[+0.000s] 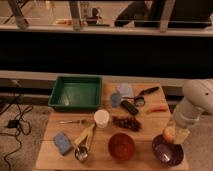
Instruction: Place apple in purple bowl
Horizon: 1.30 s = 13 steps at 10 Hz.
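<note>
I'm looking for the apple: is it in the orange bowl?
No, the gripper holds the apple just above the purple bowl, right of the orange bowl.

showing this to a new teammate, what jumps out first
The white arm at the right edge, its gripper shut on the apple just above the purple bowl at the table's near right corner. Next, the green tray at the far left.

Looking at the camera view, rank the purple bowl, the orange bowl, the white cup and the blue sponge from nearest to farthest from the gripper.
The gripper holds the apple at the table's front right corner.
1. Purple bowl: just below it, front right.
2. Orange bowl: front centre.
3. White cup: mid-table.
4. Blue sponge: front left.
</note>
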Motion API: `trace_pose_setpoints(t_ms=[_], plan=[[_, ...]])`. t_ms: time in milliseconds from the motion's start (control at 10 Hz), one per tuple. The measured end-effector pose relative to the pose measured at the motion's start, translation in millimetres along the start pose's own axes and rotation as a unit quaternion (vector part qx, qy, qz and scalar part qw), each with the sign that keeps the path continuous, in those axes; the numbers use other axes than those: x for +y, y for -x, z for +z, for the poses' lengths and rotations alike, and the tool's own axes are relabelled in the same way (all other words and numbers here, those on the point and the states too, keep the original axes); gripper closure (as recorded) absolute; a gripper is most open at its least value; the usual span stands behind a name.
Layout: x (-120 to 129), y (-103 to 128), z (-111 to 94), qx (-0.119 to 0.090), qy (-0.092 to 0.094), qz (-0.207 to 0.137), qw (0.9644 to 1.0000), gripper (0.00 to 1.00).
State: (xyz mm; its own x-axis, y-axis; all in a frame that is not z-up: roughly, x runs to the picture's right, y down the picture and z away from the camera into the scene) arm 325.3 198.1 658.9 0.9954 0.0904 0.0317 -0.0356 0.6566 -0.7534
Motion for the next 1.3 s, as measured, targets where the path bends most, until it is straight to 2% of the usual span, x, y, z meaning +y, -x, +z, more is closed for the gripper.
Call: trace_pose_setpoints(t_ms=[400, 700, 1000, 1300], plan=[[1, -2, -1, -0.002, 0.000, 0.003, 1.0000, 1.00], [13, -15, -5, -0.011, 0.001, 0.023, 0.9997, 1.00], [30, -14, -4, -0.027, 0.002, 0.031, 0.9991, 1.00], [51, -5, 23, -0.042, 0.030, 0.029, 0.9983, 1.00]])
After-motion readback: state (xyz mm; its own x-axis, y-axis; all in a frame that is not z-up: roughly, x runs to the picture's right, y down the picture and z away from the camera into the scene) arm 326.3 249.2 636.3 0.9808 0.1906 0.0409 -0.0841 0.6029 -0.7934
